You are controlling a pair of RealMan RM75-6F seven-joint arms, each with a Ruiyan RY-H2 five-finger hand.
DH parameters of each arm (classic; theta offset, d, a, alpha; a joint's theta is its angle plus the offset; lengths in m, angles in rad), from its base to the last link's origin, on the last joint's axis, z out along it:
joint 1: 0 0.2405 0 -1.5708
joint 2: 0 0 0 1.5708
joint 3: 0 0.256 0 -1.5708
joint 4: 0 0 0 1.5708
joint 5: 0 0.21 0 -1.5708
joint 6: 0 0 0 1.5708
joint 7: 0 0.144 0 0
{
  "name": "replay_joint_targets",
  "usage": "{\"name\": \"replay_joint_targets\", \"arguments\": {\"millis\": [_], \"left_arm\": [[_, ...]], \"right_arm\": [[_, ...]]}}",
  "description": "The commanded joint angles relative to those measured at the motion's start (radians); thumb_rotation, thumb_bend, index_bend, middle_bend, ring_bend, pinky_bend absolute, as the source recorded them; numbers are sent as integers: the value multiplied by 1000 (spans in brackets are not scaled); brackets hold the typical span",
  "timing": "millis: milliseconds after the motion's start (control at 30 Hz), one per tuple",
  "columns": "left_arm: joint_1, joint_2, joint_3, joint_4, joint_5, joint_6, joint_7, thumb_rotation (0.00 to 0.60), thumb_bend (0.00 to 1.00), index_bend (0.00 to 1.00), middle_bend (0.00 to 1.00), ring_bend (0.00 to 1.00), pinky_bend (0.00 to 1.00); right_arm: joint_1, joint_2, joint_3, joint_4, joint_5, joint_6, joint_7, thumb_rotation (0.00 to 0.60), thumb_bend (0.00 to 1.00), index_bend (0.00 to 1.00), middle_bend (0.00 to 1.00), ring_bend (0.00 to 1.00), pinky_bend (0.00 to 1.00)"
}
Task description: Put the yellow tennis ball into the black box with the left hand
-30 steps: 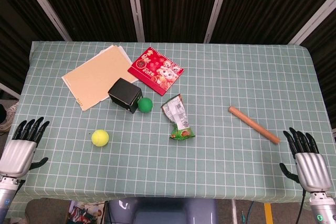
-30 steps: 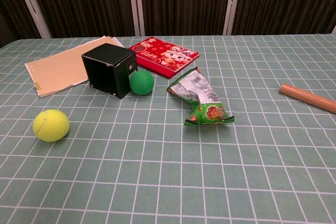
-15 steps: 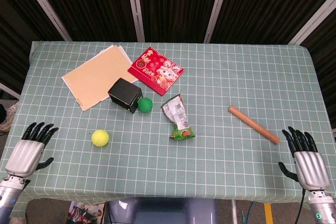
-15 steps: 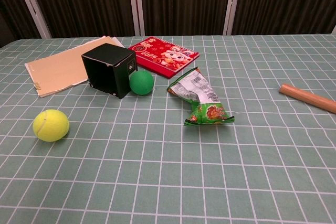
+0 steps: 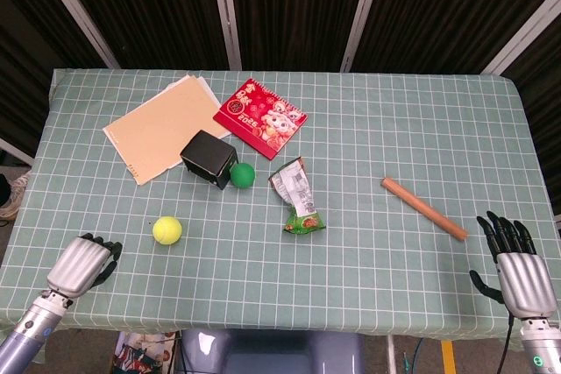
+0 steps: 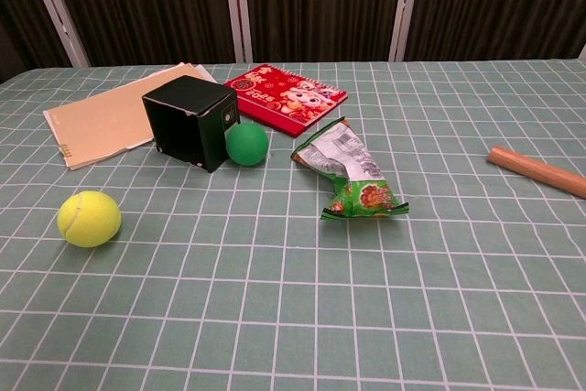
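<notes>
The yellow tennis ball lies on the green checked cloth at the front left, also low on the left in the chest view. The black box stands behind it and slightly to its right, a dark cube whose opening I cannot make out. My left hand hovers at the table's front left corner, left of the ball and apart from it, fingers pointing toward it and holding nothing. My right hand hangs at the front right edge with fingers spread, empty. Neither hand appears in the chest view.
A green ball touches the box's right side. A crumpled snack bag lies mid-table and a wooden stick to the right. A red booklet and a tan folder lie behind the box.
My left hand has moved right over the table's front corner toward the ball and tipped forward. The right hand shifted slightly. The objects have not moved.
</notes>
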Motion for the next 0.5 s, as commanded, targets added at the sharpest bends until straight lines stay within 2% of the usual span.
{"name": "replay_joint_targets", "arguments": {"millis": [33, 500], "left_arm": [[-38, -31, 6, 14, -10, -79, 29, 600, 375, 559, 692, 632, 597], [-119, -102, 12, 0, -17, -213, 51, 600, 373, 560, 696, 652, 601]], "right_arm": [[-2, 2, 2, 3, 2, 3, 6, 600, 318, 0, 0, 0, 0], [-11, 22, 5, 8, -4, 25, 55, 600, 318, 0, 0, 0, 0]]}}
